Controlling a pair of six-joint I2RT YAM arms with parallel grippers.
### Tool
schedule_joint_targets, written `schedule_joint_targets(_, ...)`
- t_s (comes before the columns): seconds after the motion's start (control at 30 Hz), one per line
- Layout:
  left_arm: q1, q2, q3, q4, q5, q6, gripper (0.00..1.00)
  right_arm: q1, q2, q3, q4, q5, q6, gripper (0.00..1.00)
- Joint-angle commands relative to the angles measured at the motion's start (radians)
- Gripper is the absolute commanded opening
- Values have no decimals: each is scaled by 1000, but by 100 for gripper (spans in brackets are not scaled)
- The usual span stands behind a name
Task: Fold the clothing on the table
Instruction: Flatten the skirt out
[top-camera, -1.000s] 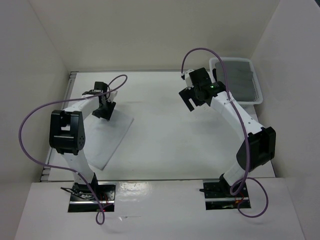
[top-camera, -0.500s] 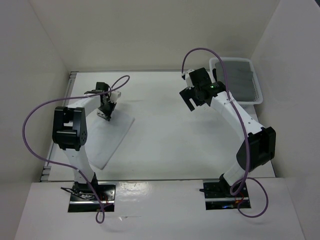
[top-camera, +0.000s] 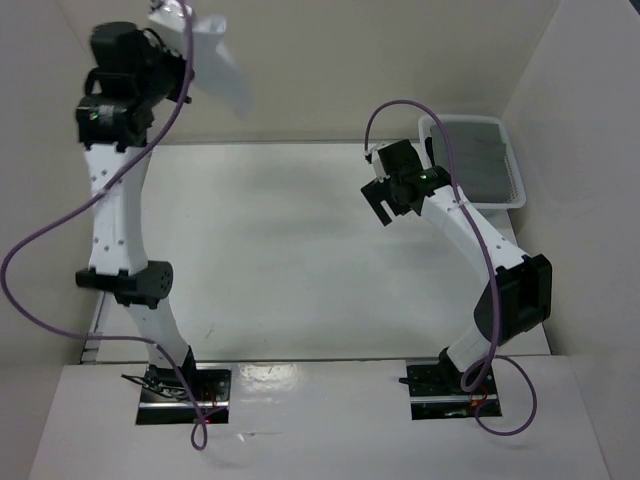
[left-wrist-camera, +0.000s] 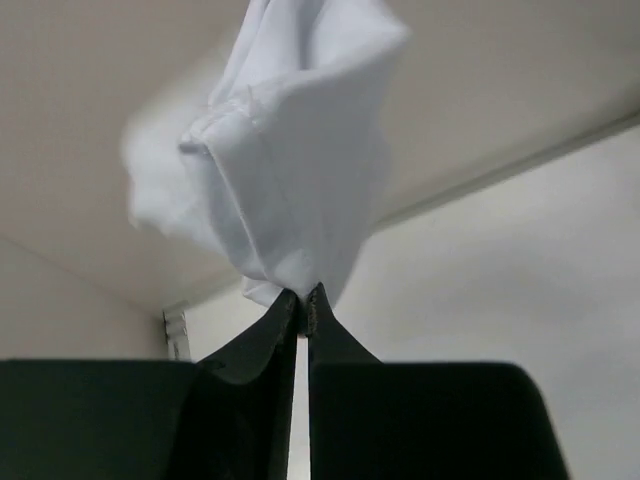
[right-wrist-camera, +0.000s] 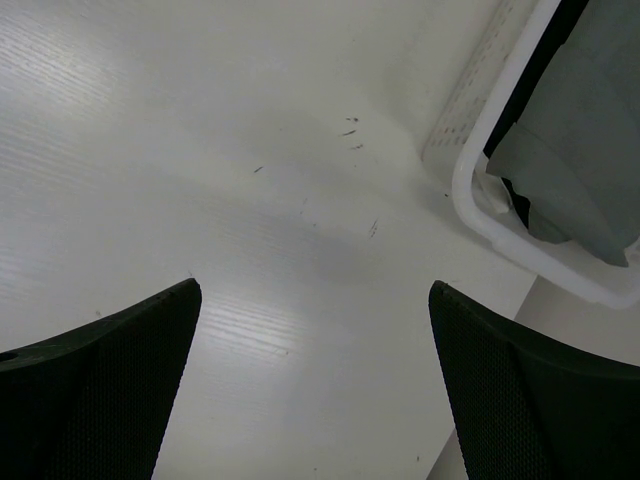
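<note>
Fingers (left-wrist-camera: 262, 340) of the left gripper (left-wrist-camera: 303, 300) are pressed together, and their black tips pinch an edge of the soft, plain white piece of clothing (left-wrist-camera: 300, 170). Just past the tips the fabric gathers into loose folds with a stitched hem showing. It then spreads wider the farther it gets from the pinch, and its outer side is blurred. From above, this gripper is high in the air at the end of its outstretched arm, over the far left corner. The clothing trails from the fingertips to one side and is held in the air, touching nothing else.

The right gripper (right-wrist-camera: 312, 288) has its dark, textured fingers (right-wrist-camera: 100, 380) spread wide apart. Only the large, flat white tabletop (right-wrist-camera: 200, 130) shows between them, a few small dark scuffs marking it just ahead of the tips. Farther out, beyond the right-hand finger, is a small white plastic basket (right-wrist-camera: 480, 210) with a perforated wall and a rounded rim. A folded dark grey cloth (right-wrist-camera: 580, 150) lies inside it. The basket is well apart from both fingers.
</note>
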Motion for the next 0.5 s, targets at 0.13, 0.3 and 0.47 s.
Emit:
schedule_joint_targets(0.13, -50, -187, -110, -204, 252, 24, 24, 0, -75, -32, 30, 20, -7, 99)
schedule_joint_targets(0.3, -72, -283, -599, -160, 315, 76, 41, 0, -75, -32, 30, 20, -7, 99)
schedule_joint_targets(0.47, -121, -395, -1009, 49, 129, 76, 80, 0, -75, -32, 30, 0, -7, 99)
